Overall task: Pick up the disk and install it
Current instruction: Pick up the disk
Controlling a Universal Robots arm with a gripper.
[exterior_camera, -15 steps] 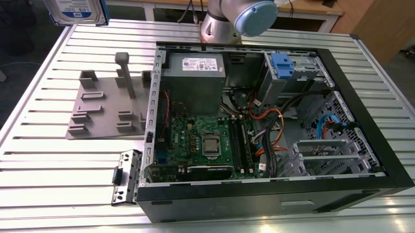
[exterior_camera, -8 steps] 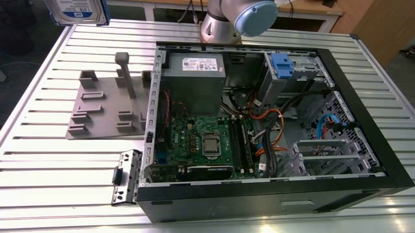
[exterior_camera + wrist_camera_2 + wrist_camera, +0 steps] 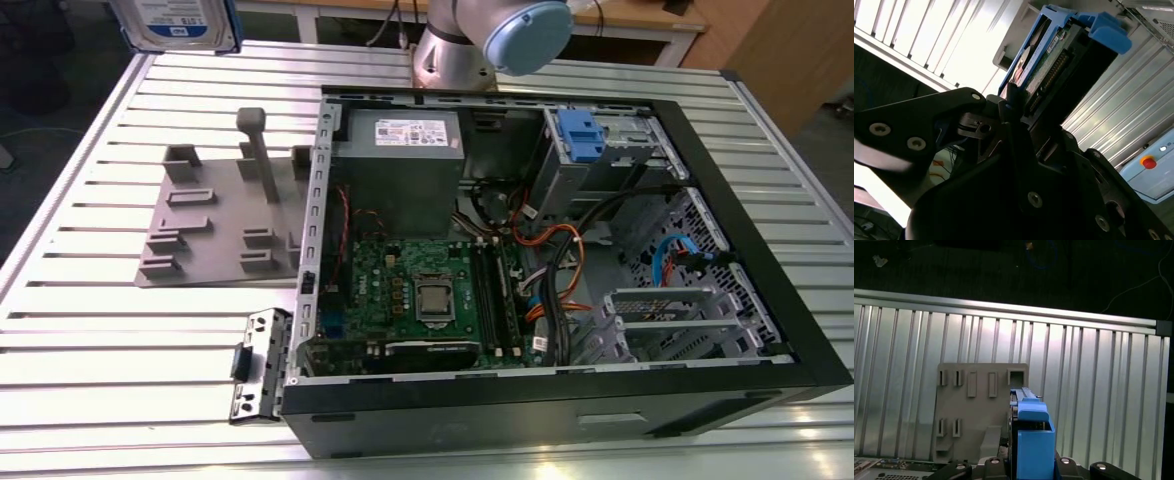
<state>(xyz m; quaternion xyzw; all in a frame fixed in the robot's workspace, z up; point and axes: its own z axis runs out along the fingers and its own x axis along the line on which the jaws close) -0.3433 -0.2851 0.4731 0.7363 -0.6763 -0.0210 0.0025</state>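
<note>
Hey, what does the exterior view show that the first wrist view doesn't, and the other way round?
Exterior view's own: the blue-fronted drive cage and the arm. First wrist view's own: the gripper shut on the disk, seen edge-on. Shared: the disk, at the exterior view's top left, the grey fixture and the slatted table.

Open computer case [image 3: 534,412] on slatted metal table [image 3: 107,335], grey slotted holder [image 3: 200,232] just beside, green motherboard [image 3: 387,265] inside
</note>
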